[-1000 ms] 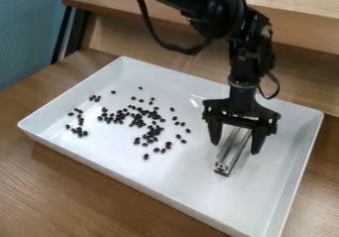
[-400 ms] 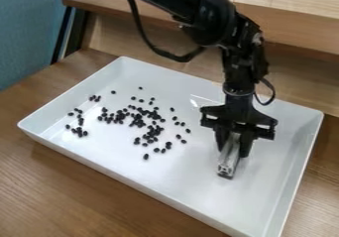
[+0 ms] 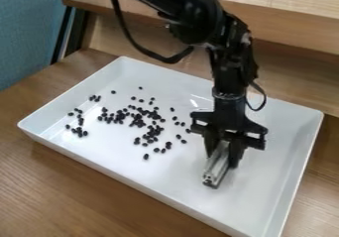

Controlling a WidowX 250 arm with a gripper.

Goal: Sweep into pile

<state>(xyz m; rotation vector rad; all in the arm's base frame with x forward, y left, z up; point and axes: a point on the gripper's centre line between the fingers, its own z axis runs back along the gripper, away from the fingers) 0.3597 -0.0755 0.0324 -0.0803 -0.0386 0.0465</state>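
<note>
Gripper (image 3: 223,156) holds the metal bar (image 3: 216,167), fingers closed in on its sides; bar is in the white tray (image 3: 179,184), right of the dark beans (image 3: 150,141) in view. Step looks like: bar in grip, sweep yet to do. To do it well: clamp firm so bar can't twist, go round to the outer side of the stragglers, long side facing them, lower edge level and lightly on tray floor, push slow toward the middle clump. Short strokes from different sides should suit; beans likely roll or slip past the bar ends, and pressing hard could make it skid. Counts: gripper 1, bar 1, tray 1, beans maybe seventy or so, too bunched for an exact number.
</note>
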